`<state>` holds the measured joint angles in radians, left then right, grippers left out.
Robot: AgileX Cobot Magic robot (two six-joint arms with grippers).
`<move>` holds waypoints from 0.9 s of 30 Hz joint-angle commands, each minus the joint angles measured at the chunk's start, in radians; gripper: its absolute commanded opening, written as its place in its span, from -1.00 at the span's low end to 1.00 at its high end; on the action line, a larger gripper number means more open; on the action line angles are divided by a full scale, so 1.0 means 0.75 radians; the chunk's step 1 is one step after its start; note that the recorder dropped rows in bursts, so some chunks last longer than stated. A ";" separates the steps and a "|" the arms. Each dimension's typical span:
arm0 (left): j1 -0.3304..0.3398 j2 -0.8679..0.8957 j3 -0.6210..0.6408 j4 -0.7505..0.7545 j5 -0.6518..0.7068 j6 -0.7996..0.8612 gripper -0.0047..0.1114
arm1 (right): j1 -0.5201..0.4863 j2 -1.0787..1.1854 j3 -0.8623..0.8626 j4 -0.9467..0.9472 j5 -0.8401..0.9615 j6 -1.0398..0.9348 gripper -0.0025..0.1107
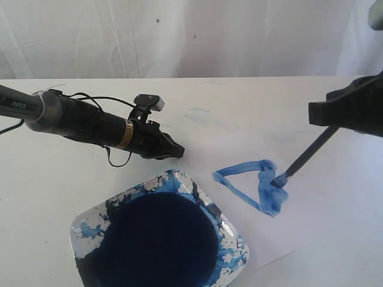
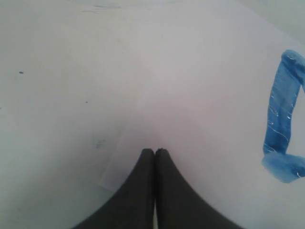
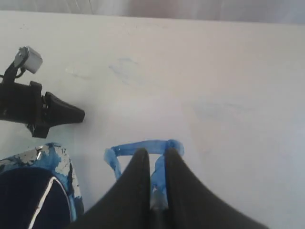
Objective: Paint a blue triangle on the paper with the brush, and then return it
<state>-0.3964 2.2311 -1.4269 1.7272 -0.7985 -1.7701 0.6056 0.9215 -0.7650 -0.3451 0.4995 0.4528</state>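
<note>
The right pincer (image 1: 328, 122) pinches the brush (image 1: 306, 155). The bristles touch the right corner of the blue triangle (image 1: 268, 192) on the paper (image 1: 326, 209). The left pincer (image 1: 175, 150) is pressed together and empty. The left arm (image 1: 78, 119) is marked "PIPER". The dish (image 1: 230, 227) lies near left.

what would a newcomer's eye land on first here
The blue triangle on the white paper, right of centre, stands out first. The brush, held in the right jaws, has its tip on the smeared corner. Next comes the square dish at the front, filled with dark blue paint and splotched at the rim.
</note>
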 commanded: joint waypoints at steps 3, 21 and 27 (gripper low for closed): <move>-0.008 -0.006 -0.007 0.023 0.020 -0.003 -0.92 | 0.005 -0.001 -0.001 -0.272 -0.110 0.145 -0.96; -0.008 -0.006 -0.007 0.023 0.020 -0.003 -0.92 | -0.037 0.326 -0.047 -0.451 -0.298 0.310 -0.96; -0.008 -0.006 -0.007 0.023 0.020 -0.003 -0.92 | -0.040 0.399 -0.067 -0.414 -0.295 0.310 -0.96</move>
<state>-0.3964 2.2311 -1.4269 1.7272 -0.7985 -1.7701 0.5861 1.2173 -0.8052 -0.6722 0.2834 0.6818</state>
